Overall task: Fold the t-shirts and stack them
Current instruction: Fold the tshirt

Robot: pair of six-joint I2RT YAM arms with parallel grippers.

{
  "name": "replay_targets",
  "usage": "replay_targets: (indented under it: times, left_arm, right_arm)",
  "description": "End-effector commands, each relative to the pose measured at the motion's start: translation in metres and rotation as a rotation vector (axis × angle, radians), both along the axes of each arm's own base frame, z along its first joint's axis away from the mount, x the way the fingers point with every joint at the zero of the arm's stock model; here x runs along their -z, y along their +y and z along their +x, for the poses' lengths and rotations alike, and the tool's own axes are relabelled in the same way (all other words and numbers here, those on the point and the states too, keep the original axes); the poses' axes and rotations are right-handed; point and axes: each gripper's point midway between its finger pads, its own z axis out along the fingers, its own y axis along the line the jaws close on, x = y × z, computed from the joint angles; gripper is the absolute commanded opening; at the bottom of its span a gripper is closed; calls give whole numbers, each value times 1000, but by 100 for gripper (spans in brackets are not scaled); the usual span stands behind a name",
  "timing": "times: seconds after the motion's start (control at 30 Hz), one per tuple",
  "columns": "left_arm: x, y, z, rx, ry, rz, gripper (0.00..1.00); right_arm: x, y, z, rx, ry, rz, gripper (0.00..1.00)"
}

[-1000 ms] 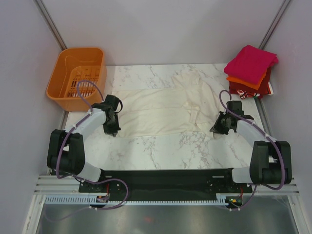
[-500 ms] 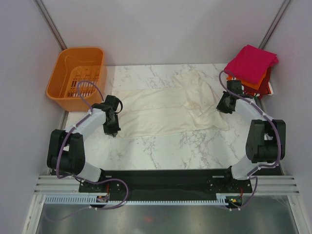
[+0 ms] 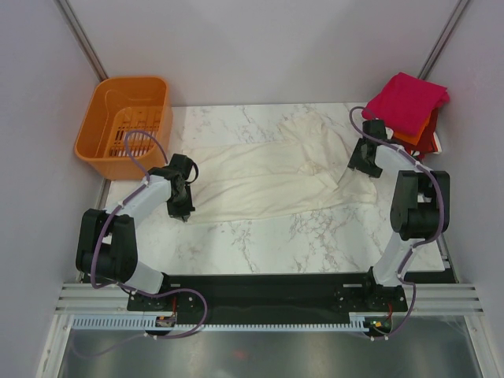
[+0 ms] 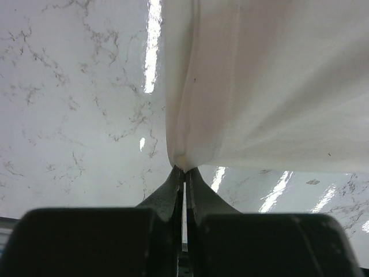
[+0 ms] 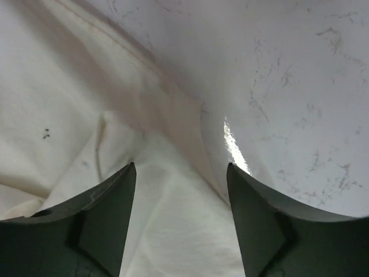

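A large cream-white t-shirt (image 3: 268, 175) lies spread across the marble table. My left gripper (image 3: 183, 206) is shut on its left hem corner, and the cloth (image 4: 265, 86) bunches right at the fingertips (image 4: 183, 168). My right gripper (image 3: 364, 161) hovers over the shirt's right edge with its jaws wide apart and nothing between them; only loose cloth (image 5: 173, 231) lies below. A stack of folded t-shirts, magenta-pink (image 3: 405, 101) on top of orange (image 3: 416, 131) and dark red (image 3: 429, 143), sits at the far right corner.
An orange plastic slotted basket (image 3: 126, 126) stands at the far left corner, partly off the table. Grey walls close in on both sides and the back. Bare marble (image 3: 276, 240) runs between the shirt and the arm bases.
My right gripper carried the shirt's right edge away from the near side toward the folded stack, then opened and let the cloth go. The left arm has not moved.
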Motion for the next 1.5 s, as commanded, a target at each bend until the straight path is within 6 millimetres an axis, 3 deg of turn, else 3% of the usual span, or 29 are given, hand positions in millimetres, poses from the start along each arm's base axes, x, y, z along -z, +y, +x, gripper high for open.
replay_targets:
  times: [0.0,0.03,0.13,0.2,0.33,0.43,0.53,0.63,0.77,0.8,1.0,1.07,1.17,1.33,1.47]
  left_arm:
    - [-5,1,1,31,-26,7,2]
    - [-5,1,2,33,-29,6,2]
    - [-6,0,2,35,-33,4,2]
    - [-6,0,2,35,-32,2,2]
    - [-10,0,3,30,-50,4,2]
    - [-23,7,3,-5,-103,26,2]
    - [-33,7,1,-41,-133,-16,2]
    - [-36,6,0,-39,-148,-28,2]
    - [-34,3,1,-27,-130,-39,2]
    - [-34,4,1,-27,-129,-37,2]
    - [-41,7,1,-34,-142,-19,2]
    - [-43,9,1,-41,-147,-13,2]
    - [-53,6,1,-45,-156,-39,2]
    - [-77,3,-12,-75,-162,-155,2]
    - [-88,-5,-34,-83,-165,-232,2]
  right_arm:
    - [-17,-15,3,15,-15,-70,75]
    - [-31,-18,2,28,-43,-88,83]
    - [-61,-28,-13,98,-96,-113,94]
    - [-70,-18,-20,114,-140,-8,98]
    - [-78,-9,-53,127,-190,147,98]
    - [-43,3,-86,125,-113,194,95]
    - [-16,8,-101,124,-51,219,90]
    - [2,13,-106,120,-29,242,85]
    - [15,12,-98,120,-34,245,81]
    - [15,10,-94,118,-38,237,79]
    - [11,5,-87,123,-58,216,41]
    - [8,-3,-88,139,-67,180,33]
    - [1,-12,-85,157,-89,183,2]
    - [-28,-36,-101,231,-163,169,0]
    - [-40,-26,-119,226,-168,211,0]
